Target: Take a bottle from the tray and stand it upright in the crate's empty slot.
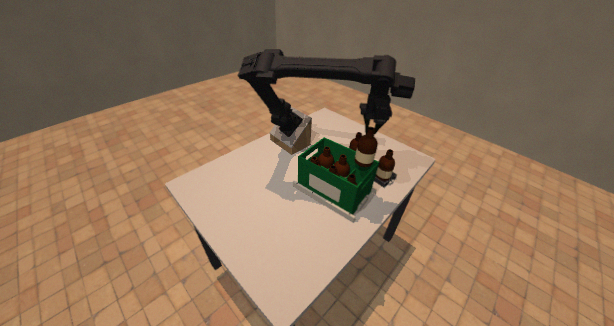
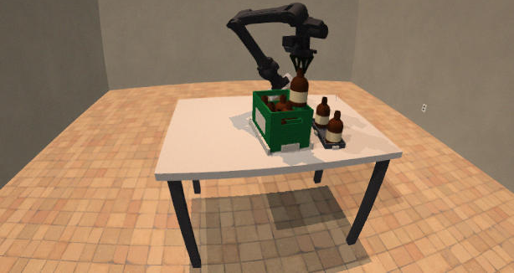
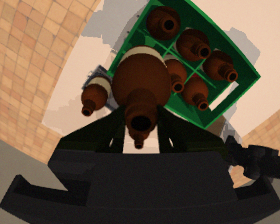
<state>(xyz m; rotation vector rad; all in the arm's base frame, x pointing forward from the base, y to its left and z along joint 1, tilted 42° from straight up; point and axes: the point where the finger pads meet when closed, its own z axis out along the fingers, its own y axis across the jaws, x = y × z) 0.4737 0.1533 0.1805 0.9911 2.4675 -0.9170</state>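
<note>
My gripper (image 1: 371, 128) (image 2: 300, 69) (image 3: 141, 110) is shut on the neck of a brown bottle (image 1: 366, 151) (image 2: 299, 90) (image 3: 143, 82) with a cream label. It holds the bottle upright over the corner of the green crate (image 1: 330, 181) (image 2: 289, 129) (image 3: 212, 15) nearest the tray. The bottle's base is about level with the crate's rim. Several brown bottles (image 1: 342, 164) (image 2: 283, 104) (image 3: 193, 43) stand in the other slots. The slot under the held bottle is hidden. The dark tray (image 2: 340, 146) beside the crate holds two upright bottles (image 1: 385, 164) (image 2: 322, 112) (image 2: 334, 127) (image 3: 96, 96).
The crate and tray stand near the far right part of the white table (image 1: 260, 220) (image 2: 209, 138). The tray lies close to the table's right edge. The arm's base block (image 1: 292, 136) sits at the table's back edge behind the crate.
</note>
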